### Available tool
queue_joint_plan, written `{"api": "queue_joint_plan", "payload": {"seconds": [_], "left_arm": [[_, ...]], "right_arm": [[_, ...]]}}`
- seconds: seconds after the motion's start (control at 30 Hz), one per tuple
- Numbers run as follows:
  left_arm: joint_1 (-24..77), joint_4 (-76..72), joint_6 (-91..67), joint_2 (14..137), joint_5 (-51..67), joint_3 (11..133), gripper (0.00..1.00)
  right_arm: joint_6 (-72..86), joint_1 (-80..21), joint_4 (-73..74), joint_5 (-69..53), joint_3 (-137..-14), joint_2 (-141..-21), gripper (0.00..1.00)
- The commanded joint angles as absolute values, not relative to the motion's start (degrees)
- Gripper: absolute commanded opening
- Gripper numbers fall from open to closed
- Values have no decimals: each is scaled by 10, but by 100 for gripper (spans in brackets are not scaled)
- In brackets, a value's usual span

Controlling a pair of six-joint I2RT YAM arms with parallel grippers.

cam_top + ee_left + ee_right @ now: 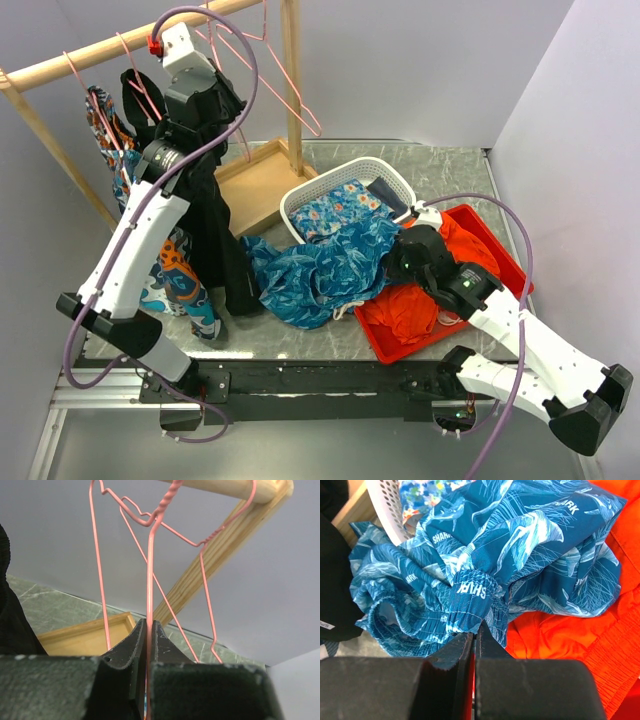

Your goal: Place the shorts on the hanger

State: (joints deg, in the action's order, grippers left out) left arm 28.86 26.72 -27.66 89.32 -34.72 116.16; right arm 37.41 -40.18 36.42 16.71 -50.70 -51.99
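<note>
The teal-blue shark-print shorts (pixel 320 270) lie bunched on the table between the white basket and the red tray. They fill the right wrist view (pixel 520 555). My right gripper (pixel 390 268) is shut on a fold of their elastic waistband (pixel 470 597), jaws pressed together (pixel 476 630). My left gripper (pixel 230 100) is raised by the wooden rack and shut on the wire of a pink hanger (pixel 149 570), which hangs from the rod. The wire runs down between the closed jaws (pixel 148 625). More pink hangers (pixel 290 95) hang beside it.
A white basket (pixel 300 200) holds a blue flowered cloth (pixel 345 205). A red tray (pixel 505 255) holds an orange garment (pixel 410 310). A wooden tray (pixel 255 185) sits under the rack rod (pixel 100 55). A black garment (pixel 215 220) and patterned clothes (pixel 175 270) hang at left.
</note>
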Motion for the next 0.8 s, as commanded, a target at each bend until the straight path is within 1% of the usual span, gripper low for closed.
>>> {"api": "queue_joint_plan", "payload": {"seconds": [0.0,0.2,0.63,0.77], "left_arm": [[292,240,-255,867,-322,1151,1],[291,260,-257,838,-279,1131,1],[292,291,-256,682,-217,980,1],[291,302,-247,632,-151,946,1]], "right_arm": [[366,-398,340,166,-505,-525,0],[365,-398,339,172,-504,-521,0],[359,-398,335,170,-511,-529,0],[360,-399,341,174,-513,-529,0]]}}
